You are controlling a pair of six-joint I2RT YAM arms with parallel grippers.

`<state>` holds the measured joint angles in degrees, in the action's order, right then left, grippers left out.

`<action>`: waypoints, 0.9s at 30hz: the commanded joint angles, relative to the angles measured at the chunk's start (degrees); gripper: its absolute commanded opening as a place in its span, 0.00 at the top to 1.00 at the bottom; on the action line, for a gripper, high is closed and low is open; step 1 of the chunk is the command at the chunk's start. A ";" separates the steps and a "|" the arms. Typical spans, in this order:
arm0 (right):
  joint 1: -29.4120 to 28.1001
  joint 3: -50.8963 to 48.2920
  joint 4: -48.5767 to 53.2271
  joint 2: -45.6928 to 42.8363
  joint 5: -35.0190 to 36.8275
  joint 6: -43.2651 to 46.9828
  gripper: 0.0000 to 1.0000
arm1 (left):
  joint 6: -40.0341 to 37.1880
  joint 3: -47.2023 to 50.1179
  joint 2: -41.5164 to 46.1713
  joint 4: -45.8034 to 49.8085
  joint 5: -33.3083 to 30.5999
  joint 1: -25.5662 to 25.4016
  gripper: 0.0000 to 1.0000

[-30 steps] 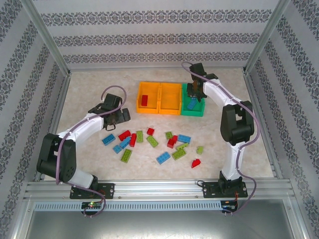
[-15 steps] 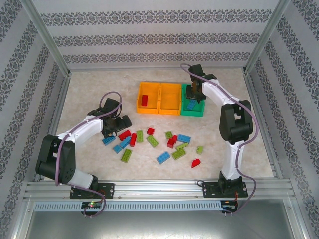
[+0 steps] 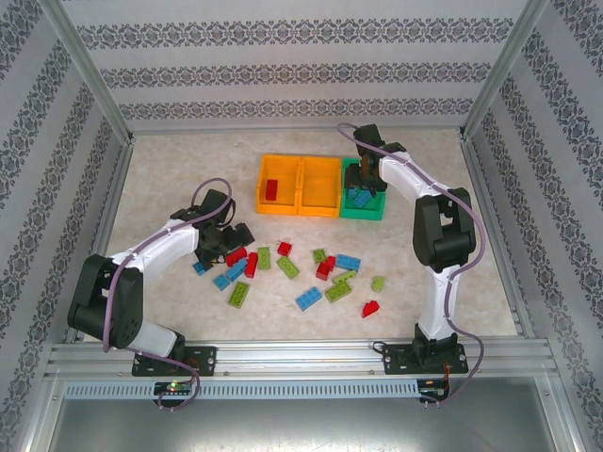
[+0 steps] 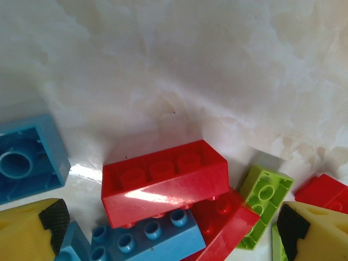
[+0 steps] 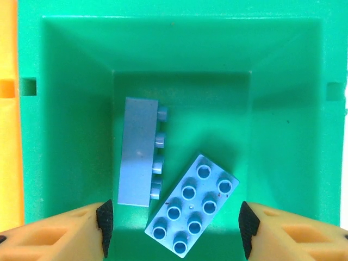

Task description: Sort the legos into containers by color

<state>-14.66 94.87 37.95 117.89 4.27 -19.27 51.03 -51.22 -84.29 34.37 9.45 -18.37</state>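
table (image 3: 160, 169): pale marbled | walls (image 3: 301, 56): striped, patterned | frame (image 3: 283, 356): metal rails

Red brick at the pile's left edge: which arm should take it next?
Left. The left gripper, open, hangs over the red brick, a finger on each side; the right gripper is away over the green bin.

Three open-top rectangular plastic bins stand in a row, side by side, at the far middle of the pale marbled surface (image 3: 170, 169): an orange bin (image 3: 287, 175) on the left, a second orange bin (image 3: 320, 184) in the middle and a green bin (image 3: 363, 214) on the right. A small red studded plastic brick (image 3: 271, 189) lies in the left bin. Two blue studded plastic bricks, one on its side (image 5: 138, 152) and one studs-up (image 5: 191, 211), lie just beside each other in the green bin, and the loose red, blue and lime-green plastic bricks (image 3: 287, 266) lie scattered on the surface in front of the row.
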 commanded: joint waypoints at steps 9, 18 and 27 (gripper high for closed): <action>-0.66 -3.81 -1.52 -4.09 1.35 0.90 0.32 | 2.24 -2.30 -3.76 1.92 -0.82 -1.51 0.02; -0.33 -4.85 -1.83 -6.28 2.26 0.46 0.31 | 2.27 -2.58 -6.54 0.85 -1.08 -1.69 0.09; 0.01 -7.88 -2.08 -8.25 3.18 -0.27 0.30 | 1.28 -4.13 -9.09 -0.27 -0.82 -1.74 0.24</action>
<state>-14.79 88.29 35.70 112.40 5.41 -19.14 52.75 -53.54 -92.73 34.26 9.19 -19.18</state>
